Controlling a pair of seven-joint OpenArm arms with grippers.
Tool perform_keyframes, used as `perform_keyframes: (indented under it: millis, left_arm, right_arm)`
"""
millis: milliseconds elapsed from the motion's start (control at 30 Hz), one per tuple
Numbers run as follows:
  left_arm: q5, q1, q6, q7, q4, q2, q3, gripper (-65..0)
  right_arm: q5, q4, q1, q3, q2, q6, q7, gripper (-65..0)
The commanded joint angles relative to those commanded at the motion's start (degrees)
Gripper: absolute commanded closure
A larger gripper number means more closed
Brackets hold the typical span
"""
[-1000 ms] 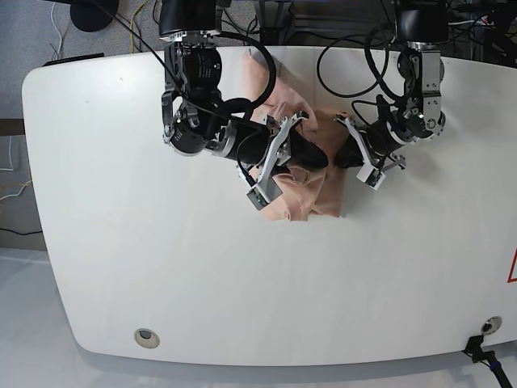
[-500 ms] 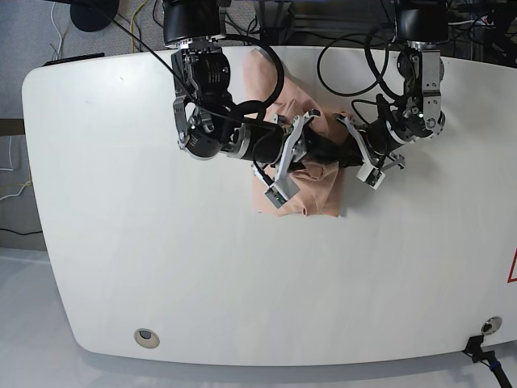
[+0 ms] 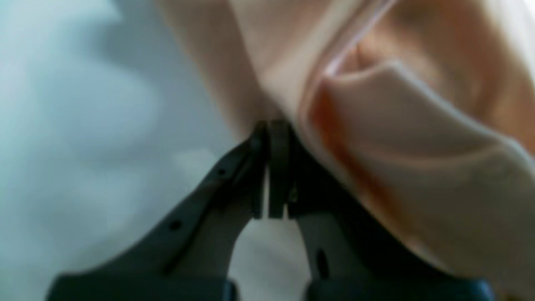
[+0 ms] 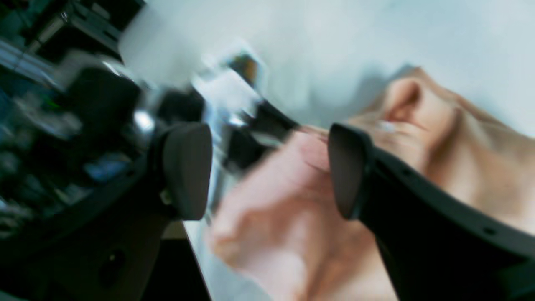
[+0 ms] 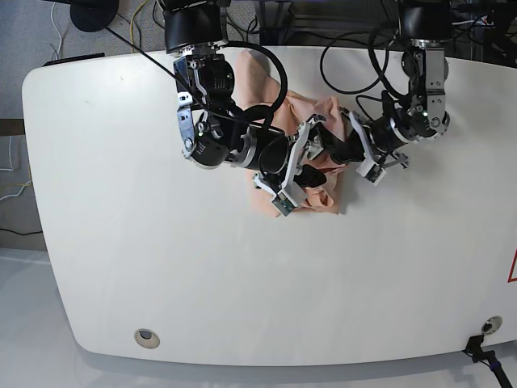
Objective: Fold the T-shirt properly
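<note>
The peach-pink T-shirt (image 5: 321,197) lies bunched at the table's middle back, part of it trailing toward the far edge under the arms. In the left wrist view my left gripper (image 3: 270,127) is shut on a thin edge of the T-shirt (image 3: 418,125), whose folded hem rises to the right. My right gripper (image 4: 267,167) is open, its pads wide apart, with a lump of the T-shirt (image 4: 480,146) between and behind them, not pinched. In the base view the right gripper (image 5: 311,159) and left gripper (image 5: 339,152) meet over the cloth. No print shows.
The white table (image 5: 121,202) spreads wide to the left and front of the cloth. Black cables (image 5: 339,48) loop along the back edge behind both arms. A round grommet (image 5: 146,337) sits near the front left corner.
The right arm has swung rightward over the shirt toward the left gripper. The cloth has drawn up into a tighter bunch, with its lower edge pulled back.
</note>
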Motion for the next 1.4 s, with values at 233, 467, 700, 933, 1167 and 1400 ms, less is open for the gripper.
perform_keyframes:
  millis: [233,467,700,933,1167,1400]
  left_arm:
    - [0.0,-0.1,0.0,4.5,8.9,-1.1,-5.5,0.0]
    - [-0.1,2.1,0.0,9.6,16.7,1.4,-2.8,0.0]
    - [0.2,5.2,0.0,9.2,16.4,4.4,4.8,0.0]
    - [0.0,7.8,0.0,9.2,16.5,4.7,7.3,0.0]
    - [0.2,9.5,0.0,9.2,16.4,4.7,7.3,0.0]
    - [0.1,9.5,0.0,9.2,16.4,4.7,7.3,0.0]
  right_arm:
    - [0.0,0.0,0.0,-0.1,2.2,0.0,0.0,-42.0]
    - [-0.1,-0.2,0.0,0.2,4.7,0.0,0.1,-41.9]
    - [-0.1,-0.4,1.2,0.3,6.0,0.0,0.2,-41.9]
    - [-9.8,-0.5,5.8,0.0,5.1,0.44,1.1,-41.9]
    - [-12.7,-5.6,7.7,0.0,4.8,0.35,8.1,-40.1]
    - [-15.5,-13.5,8.8,-0.1,4.7,0.09,16.4,-3.0]
